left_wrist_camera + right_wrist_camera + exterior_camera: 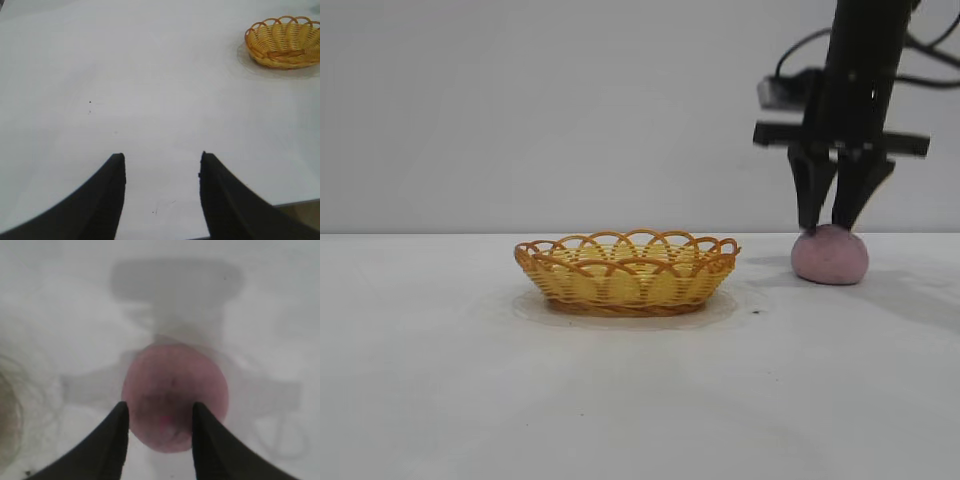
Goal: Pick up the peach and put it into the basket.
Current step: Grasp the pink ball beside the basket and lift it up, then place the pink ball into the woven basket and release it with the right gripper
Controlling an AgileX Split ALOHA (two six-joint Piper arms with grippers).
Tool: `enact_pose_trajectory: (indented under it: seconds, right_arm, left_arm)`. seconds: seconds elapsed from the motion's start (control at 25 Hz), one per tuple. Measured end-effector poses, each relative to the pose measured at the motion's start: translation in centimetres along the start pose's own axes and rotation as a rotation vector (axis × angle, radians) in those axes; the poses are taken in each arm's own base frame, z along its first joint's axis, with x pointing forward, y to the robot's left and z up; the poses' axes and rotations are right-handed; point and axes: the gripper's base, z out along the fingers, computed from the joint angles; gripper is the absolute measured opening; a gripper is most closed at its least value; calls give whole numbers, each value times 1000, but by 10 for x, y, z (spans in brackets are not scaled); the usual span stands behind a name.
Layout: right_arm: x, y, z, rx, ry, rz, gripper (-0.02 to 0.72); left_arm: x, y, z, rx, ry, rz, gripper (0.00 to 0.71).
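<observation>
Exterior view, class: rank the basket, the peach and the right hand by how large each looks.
1. Basket, clearly widest.
2. Right hand with its mount; it may stand at a different depth, so this is apparent size only.
3. Peach, smallest.

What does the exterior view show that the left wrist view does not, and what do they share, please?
Of the two, only the exterior view shows the peach on the table, with the open right gripper directly above it, fingertips at its top. Only the left wrist view shows the left gripper, open over bare table far from the basket. Both show the empty basket standing on the white table.
</observation>
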Motion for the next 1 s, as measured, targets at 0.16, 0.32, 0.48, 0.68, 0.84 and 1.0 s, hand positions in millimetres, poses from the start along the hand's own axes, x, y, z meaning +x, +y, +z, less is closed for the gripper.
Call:
enact_pose_trajectory:
  seconds: [0.16,0.32,0.48,0.68,0.84,1.0]
  right_arm:
    - [-3,1,0,-4,-20,1,0]
    - [-6,16,-36,-20,-101,-29,0]
    - [-3,56,-92,-89,-231,-78,0]
    - [10,122,-105,-150,-232,-210,0]
    - [16,153,-80,-168,-171,-271,0]
    - [18,165,-44,-165,-94,-293,0]
  left_arm:
    - [0,0,0,-20,0,-13,296]
    - [0,-1,0,-90,-1,-55,296]
    - [0,-1,0,-108,-1,-65,296]
    - [0,-1,0,-108,-1,-65,296]
    - [0,-1,0,-108,-3,-65,296]
    - [0,-1,0,-108,-3,-65,296]
